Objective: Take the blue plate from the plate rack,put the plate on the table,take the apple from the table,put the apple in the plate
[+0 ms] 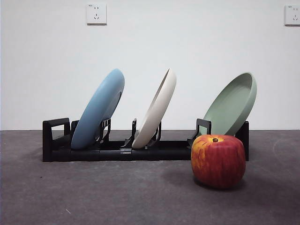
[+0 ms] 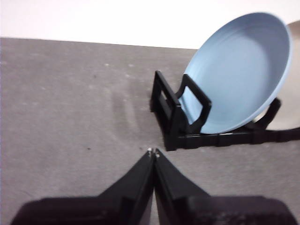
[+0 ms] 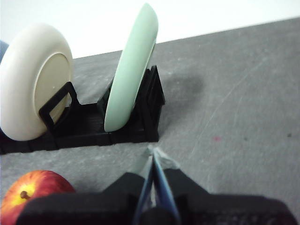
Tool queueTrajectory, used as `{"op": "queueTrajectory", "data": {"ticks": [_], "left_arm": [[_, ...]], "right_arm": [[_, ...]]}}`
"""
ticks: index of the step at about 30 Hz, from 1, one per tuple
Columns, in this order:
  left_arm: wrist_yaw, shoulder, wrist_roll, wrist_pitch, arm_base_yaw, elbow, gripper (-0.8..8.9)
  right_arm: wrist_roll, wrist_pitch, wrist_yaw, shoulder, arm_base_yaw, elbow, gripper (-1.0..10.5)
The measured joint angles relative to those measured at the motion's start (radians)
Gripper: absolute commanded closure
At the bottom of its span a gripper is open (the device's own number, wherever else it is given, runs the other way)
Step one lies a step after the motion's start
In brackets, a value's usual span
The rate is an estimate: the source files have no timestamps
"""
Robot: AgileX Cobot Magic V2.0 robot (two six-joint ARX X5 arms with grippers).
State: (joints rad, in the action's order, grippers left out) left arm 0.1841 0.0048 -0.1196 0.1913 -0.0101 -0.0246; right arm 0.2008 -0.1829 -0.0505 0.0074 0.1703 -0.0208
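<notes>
The blue plate (image 1: 99,108) leans in the left slot of the black plate rack (image 1: 117,151); the left wrist view shows the plate (image 2: 239,75) standing in the rack's end (image 2: 178,117). The red apple (image 1: 218,161) rests on the dark grey table (image 1: 93,197) in front of the rack's right end, and its edge shows in the right wrist view (image 3: 28,192). My left gripper (image 2: 153,152) is shut and empty, short of the rack's left end. My right gripper (image 3: 154,151) is shut and empty, near the rack's right end beside the apple. Neither arm appears in the front view.
A cream-white plate (image 1: 157,110) stands in the rack's middle slot and a sage-green plate (image 1: 232,104) leans at its right end. A white wall with two sockets (image 1: 96,14) backs the table.
</notes>
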Motion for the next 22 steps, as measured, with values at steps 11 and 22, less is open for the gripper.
{"op": "queueTrajectory", "data": {"ticks": [11, 22], "left_arm": [[0.052, 0.072, -0.138, 0.040, 0.000, -0.180, 8.20], [0.143, 0.410, -0.132, 0.125, 0.000, -0.518, 8.20]], "right_arm": [[0.129, -0.083, -0.014, 0.129, 0.000, -0.191, 9.6], [0.098, -0.203, -0.116, 0.396, 0.000, -0.542, 9.5]]}}
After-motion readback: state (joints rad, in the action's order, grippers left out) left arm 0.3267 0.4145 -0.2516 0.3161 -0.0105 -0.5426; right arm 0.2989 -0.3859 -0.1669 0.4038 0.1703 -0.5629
